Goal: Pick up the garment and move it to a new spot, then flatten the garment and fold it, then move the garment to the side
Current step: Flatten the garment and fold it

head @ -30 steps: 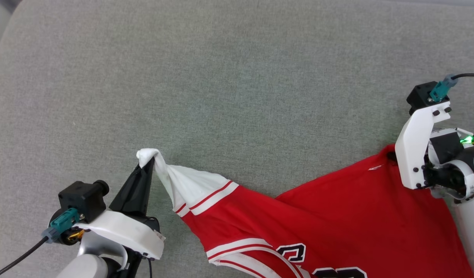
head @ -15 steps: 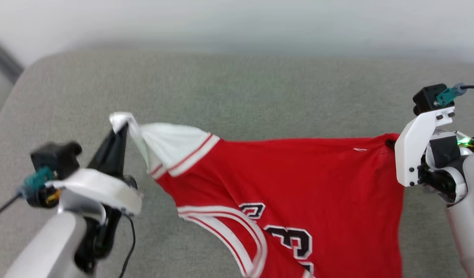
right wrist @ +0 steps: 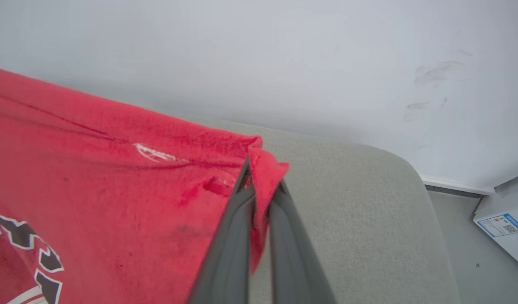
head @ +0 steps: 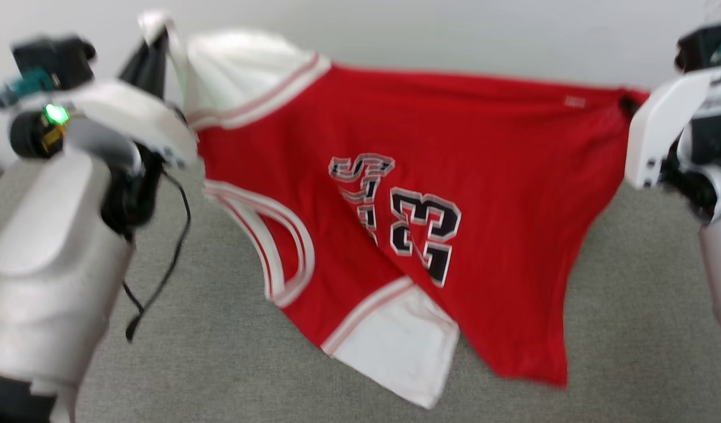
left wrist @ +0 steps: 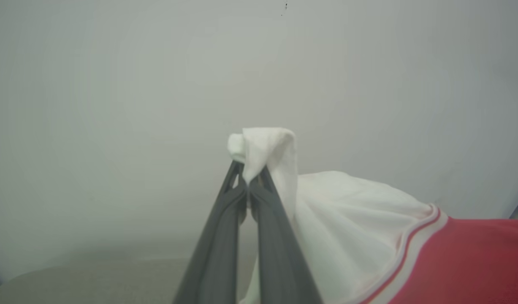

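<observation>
The garment (head: 431, 147), a red jersey with white sleeves and a black "23" print, hangs stretched between both arms above the grey cushion (head: 219, 352). My left gripper (head: 154, 41) is shut on the tip of a white sleeve (left wrist: 267, 143) at the upper left of the head view. At the upper right, my right gripper (right wrist: 261, 177) is shut on a red corner of the garment (right wrist: 115, 160). The other white sleeve (head: 401, 341) droops down to the cushion.
A pale wall (head: 454, 35) rises behind the grey cushion. In the right wrist view the cushion's rounded end (right wrist: 389, 202) drops to the floor, where a white box (right wrist: 503, 219) lies. A black cable (head: 160, 258) dangles from my left arm.
Both arms have lifted the garment off the cushion and spread it wide. The head camera has tilted up, bringing the wall into view. The "23" print now hangs in the open.
</observation>
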